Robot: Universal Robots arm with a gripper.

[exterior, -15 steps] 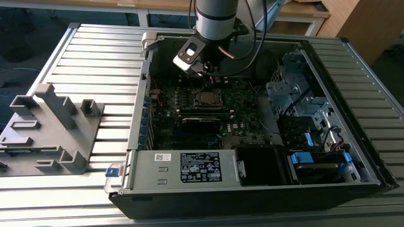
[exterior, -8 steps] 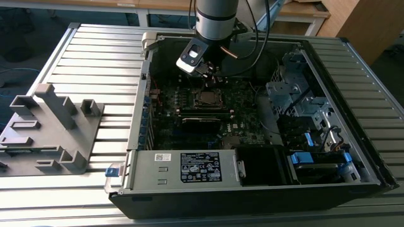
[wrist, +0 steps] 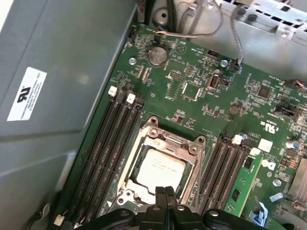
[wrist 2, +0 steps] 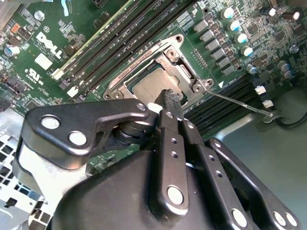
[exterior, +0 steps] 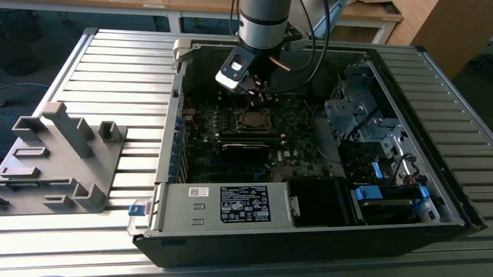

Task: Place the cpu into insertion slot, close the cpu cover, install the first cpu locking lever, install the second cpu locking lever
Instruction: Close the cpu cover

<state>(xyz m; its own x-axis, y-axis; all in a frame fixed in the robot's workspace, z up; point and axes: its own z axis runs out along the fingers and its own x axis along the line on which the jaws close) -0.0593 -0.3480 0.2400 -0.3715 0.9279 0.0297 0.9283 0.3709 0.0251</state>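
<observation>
The cpu [wrist: 160, 167], a small square chip with a dull metal top, lies flat in the insertion slot [exterior: 238, 120] on the green motherboard. The silvery cpu cover [wrist: 169, 142] lies down around it, and the chip shows through its window. In both wrist views my gripper [wrist: 165, 192] hangs just above the socket's edge with its black fingers pressed together and nothing visible between them. A thin metal locking lever [wrist 2: 240, 103] sticks out sideways from the socket's corner, apart from the frame. In the exterior view the gripper [exterior: 257, 94] is inside the open computer case, above the socket.
Black memory slots [wrist: 108, 153] flank the socket on both sides. The case wall [wrist: 57, 72] rises close beside it. A labelled power supply [exterior: 242, 205] and drive cages [exterior: 362, 121] fill the case's front and right. A grey fixture [exterior: 58, 156] stands on the table at the exterior view's left.
</observation>
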